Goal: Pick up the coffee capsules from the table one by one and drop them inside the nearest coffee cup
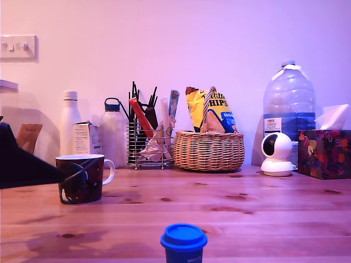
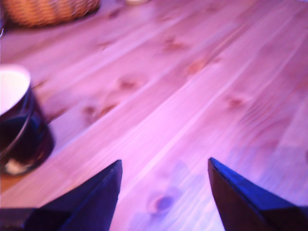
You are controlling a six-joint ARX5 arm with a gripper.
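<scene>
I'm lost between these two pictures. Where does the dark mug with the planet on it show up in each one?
Exterior view: the mug stands on the table toward the exterior view's left, in front of the white bottles.
Wrist view: only part of the mug shows, cut by the picture's edge, with its white inside visible.
Shared landmark: the wicker basket appears in both, farther back on the table than the mug.

A strong pink-violet cast tints both views. The light-brown pine wood table [image 1: 263,205] carries soft shadows near the dark planet-printed mug [image 1: 80,178]. The wrist view is blurred throughout, its woven wicker basket [image 2: 48,10] out of focus.
</scene>
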